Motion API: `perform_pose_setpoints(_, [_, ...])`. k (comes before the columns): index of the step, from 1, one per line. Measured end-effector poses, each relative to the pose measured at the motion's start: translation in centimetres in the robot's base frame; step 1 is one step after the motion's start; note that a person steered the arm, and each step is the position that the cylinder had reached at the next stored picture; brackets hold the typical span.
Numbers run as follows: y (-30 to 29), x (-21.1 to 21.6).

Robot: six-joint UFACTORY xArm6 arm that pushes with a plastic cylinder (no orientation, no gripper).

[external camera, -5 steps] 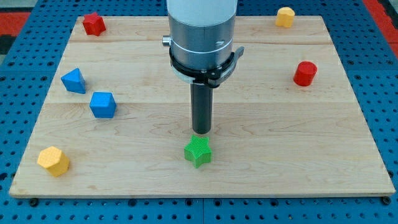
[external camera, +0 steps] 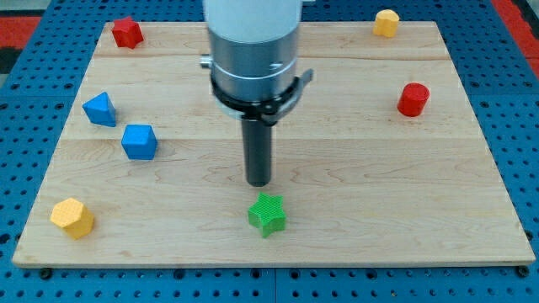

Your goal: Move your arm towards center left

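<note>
My tip (external camera: 258,183) stands on the wooden board (external camera: 354,168) near its middle, just above the green star block (external camera: 268,213) and apart from it. Two blue blocks lie at the view's left: a blue one (external camera: 99,108) and a blue cube-like one (external camera: 139,141) below and right of it. My tip is well to the right of both.
A red block (external camera: 127,32) sits at the top left, a yellow block (external camera: 386,23) at the top right, a red cylinder (external camera: 413,99) at the right, and a yellow block (external camera: 72,218) at the bottom left. A blue pegboard (external camera: 522,126) surrounds the board.
My tip and arm have moved a little to the view's left, away from the green star. The green star has moved slightly toward the bottom of the view; the other blocks have not moved.
</note>
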State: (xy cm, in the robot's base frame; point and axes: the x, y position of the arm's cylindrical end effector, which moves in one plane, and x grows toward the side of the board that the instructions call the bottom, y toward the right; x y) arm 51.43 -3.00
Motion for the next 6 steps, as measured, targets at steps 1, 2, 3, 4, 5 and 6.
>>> perform_pose_setpoints(1, [-4.8, 2.9])
perform_pose_setpoints(2, [-11.2, 3.1])
perform_pose_setpoints(3, [-17.6, 1.9])
perform_pose_setpoints(4, [-23.3, -0.9])
perform_pose_setpoints(5, [-23.6, -4.7])
perform_pose_setpoints(6, [-18.8, -6.1])
